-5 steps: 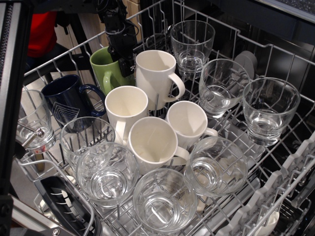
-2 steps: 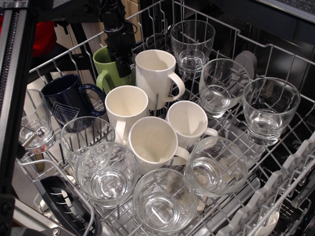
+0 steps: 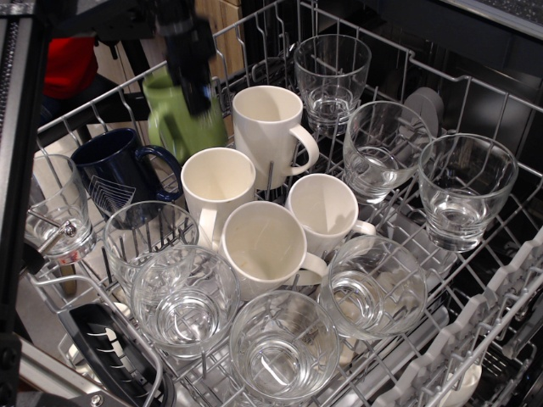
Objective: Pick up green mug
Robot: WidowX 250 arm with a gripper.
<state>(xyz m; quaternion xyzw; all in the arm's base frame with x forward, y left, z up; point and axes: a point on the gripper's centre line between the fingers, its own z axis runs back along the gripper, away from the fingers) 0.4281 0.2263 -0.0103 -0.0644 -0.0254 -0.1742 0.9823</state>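
- Surface: white wire dishwasher rack (image 3: 475, 280), loaded with cream-white ceramic mugs (image 3: 267, 127) and clear drinking glasses (image 3: 462, 186); wooden cabinet fronts beyond its far edge.
- Dark navy patterned mug (image 3: 114, 174): far-left corner.
- Olive-green glossy ceramic mug (image 3: 182, 119): far edge, blurred, tilted.
- Black robot gripper (image 3: 193, 76): at the green mug's rim, closed on it.

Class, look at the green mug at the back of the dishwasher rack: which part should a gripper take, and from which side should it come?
Grip the green mug by its rim wall, coming from above. Its mouth opens upward, the white mug crowds its right side and the navy mug sits in front, so only the top looks free. The gripper is already at that rim.
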